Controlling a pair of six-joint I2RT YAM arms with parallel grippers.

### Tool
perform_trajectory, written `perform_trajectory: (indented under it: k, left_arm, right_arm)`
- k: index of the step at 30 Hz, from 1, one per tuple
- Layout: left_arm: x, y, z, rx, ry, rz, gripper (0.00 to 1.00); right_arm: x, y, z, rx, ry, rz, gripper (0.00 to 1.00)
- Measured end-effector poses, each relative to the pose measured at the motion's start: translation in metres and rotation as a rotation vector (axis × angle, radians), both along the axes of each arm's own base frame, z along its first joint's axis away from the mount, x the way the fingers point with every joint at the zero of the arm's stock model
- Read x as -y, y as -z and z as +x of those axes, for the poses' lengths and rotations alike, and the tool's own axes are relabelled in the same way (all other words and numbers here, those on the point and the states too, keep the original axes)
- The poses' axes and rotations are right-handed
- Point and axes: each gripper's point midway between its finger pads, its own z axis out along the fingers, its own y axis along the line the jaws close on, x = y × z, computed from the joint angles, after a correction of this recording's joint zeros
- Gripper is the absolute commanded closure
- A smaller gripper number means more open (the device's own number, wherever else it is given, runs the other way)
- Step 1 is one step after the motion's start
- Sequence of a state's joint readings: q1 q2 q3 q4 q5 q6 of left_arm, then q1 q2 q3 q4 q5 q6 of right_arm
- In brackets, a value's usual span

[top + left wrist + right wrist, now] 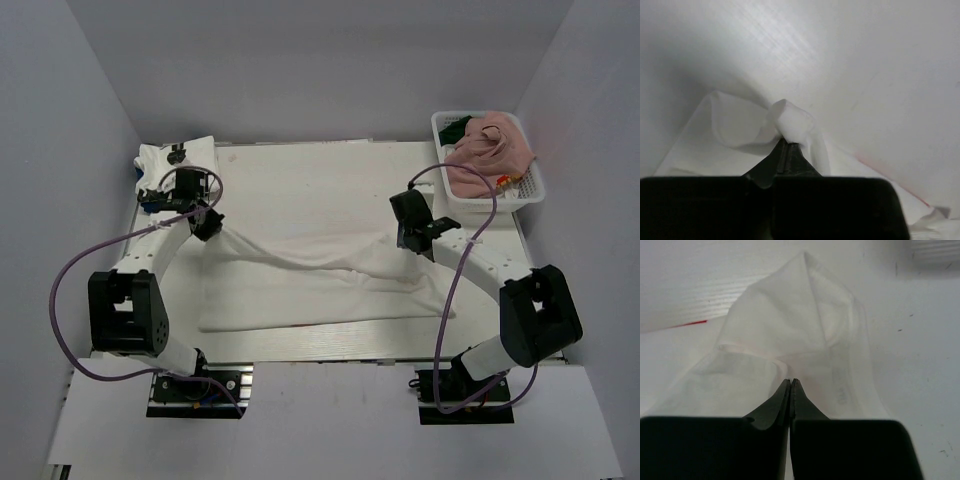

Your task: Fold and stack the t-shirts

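1. Cloth is the whole matter here. The white shirt [320, 290] lies across the middle of the table [300, 168], with its near hem flat and its far edge drawn up into one peak at the left.
2. At the left peak the left gripper [207, 220] is closed on the shirt's far left corner. Its wrist view shows a rolled lump of white fabric bunched right at the tips.
3. At the right the right gripper [415, 237] is closed and empty above the far right part. In its wrist view the jaws meet empty above the cloth, and a fold tents up just beyond them.
4. Handling, as I judge it: the shirt is light and limp, with no stiffness of its own. It slopes down from the left grip, so the arms need to both hold it and travel together to keep that edge straight.
5. Thin knit held by narrow tips could slip out under a hard pull — gentle tension seems wiser. Nothing here is fragile.
6. Best holds are corners, hems or shoulder seams, where doubled fabric gives more bite. A pinch in the open middle would only gather a bunch.
7. Other shirts wait apart. A pink shirt [495, 150] and a green shirt [455, 128] sit in the basket [515, 200] at the far right. A white pile [170, 158] rests at the far left corner — likely the stack.
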State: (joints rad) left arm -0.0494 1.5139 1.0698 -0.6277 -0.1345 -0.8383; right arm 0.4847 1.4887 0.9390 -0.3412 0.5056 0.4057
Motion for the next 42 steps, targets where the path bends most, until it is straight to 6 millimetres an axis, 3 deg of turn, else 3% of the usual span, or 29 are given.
perform_trajectory:
  k: [3, 5, 8, 10, 12, 13, 14, 15, 16, 18, 20, 24, 25, 26, 27, 28, 34, 37, 42]
  left_arm:
    - [-0.004, -0.031, 0.023, 0.105, -0.008, 0.025, 1.00]
    - [-0.010, -0.042, 0.023, 0.138, -0.022, 0.050, 1.00]
    - [-0.017, -0.045, 0.008, 0.164, -0.042, 0.077, 1.00]
    - [-0.021, -0.032, -0.017, 0.149, -0.057, 0.087, 1.00]
    - [-0.022, -0.007, -0.049, 0.103, -0.080, 0.078, 0.77]
    - [-0.023, 0.008, -0.067, 0.064, -0.087, 0.076, 0.53]
    - [-0.023, 0.023, -0.086, 0.017, -0.094, 0.072, 0.42]
    - [-0.023, 0.038, -0.105, -0.030, -0.109, 0.067, 0.37]
    - [-0.024, 0.048, -0.121, -0.070, -0.123, 0.064, 0.24]
    - [-0.025, 0.059, -0.148, -0.139, -0.151, 0.064, 0.19]
    - [-0.027, 0.056, -0.158, -0.141, -0.179, 0.063, 0.18]
    - [-0.031, 0.041, -0.161, -0.097, -0.211, 0.066, 0.08]
    - [-0.032, 0.037, -0.159, -0.086, -0.216, 0.069, 0.07]
    - [-0.033, 0.034, -0.156, -0.075, -0.218, 0.072, 0.02]
    - [-0.033, 0.030, -0.151, -0.063, -0.217, 0.074, 0.00]
    - [-0.033, 0.027, -0.146, -0.054, -0.214, 0.074, 0.00]
    - [-0.029, 0.013, -0.104, -0.008, -0.175, 0.074, 0.00]
    - [-0.026, 0.017, -0.089, -0.007, -0.130, 0.075, 0.00]
    - [-0.017, 0.030, -0.073, -0.026, -0.055, 0.060, 0.00]
  right_arm:
    - [0.001, -0.022, 0.009, 0.063, 0.007, 0.000, 1.00]
    - [0.003, -0.030, 0.008, 0.084, 0.008, 0.001, 1.00]
    - [0.005, -0.036, 0.005, 0.101, 0.008, 0.008, 1.00]
    - [0.008, -0.036, 0.000, 0.100, 0.009, 0.010, 1.00]
    - [0.012, -0.031, -0.009, 0.092, 0.012, 0.010, 1.00]
    - [0.015, -0.028, -0.015, 0.083, 0.015, 0.007, 1.00]
    - [0.018, -0.025, -0.021, 0.073, 0.019, 0.006, 1.00]
    - [0.021, -0.023, -0.027, 0.066, 0.023, 0.006, 1.00]
    - [0.024, -0.022, -0.034, 0.059, 0.026, 0.005, 1.00]
    - [0.031, -0.018, -0.048, 0.045, 0.039, 0.006, 1.00]
    - [0.039, -0.015, -0.063, 0.040, 0.061, 0.012, 0.98]
    - [0.055, -0.010, -0.096, 0.060, 0.124, 0.066, 0.88]
    - [0.058, -0.011, -0.103, 0.074, 0.142, 0.087, 0.81]
    - [0.061, -0.012, -0.109, 0.095, 0.161, 0.111, 0.48]
    - [0.063, -0.014, -0.114, 0.117, 0.179, 0.138, 0.24]
    - [0.065, -0.017, -0.117, 0.143, 0.191, 0.163, 0.10]
    - [0.054, -0.030, -0.120, 0.252, 0.101, 0.263, 0.10]
    - [0.033, -0.040, -0.105, 0.286, -0.024, 0.285, 0.10]
    - [-0.014, -0.021, -0.077, 0.154, -0.260, 0.261, 0.10]
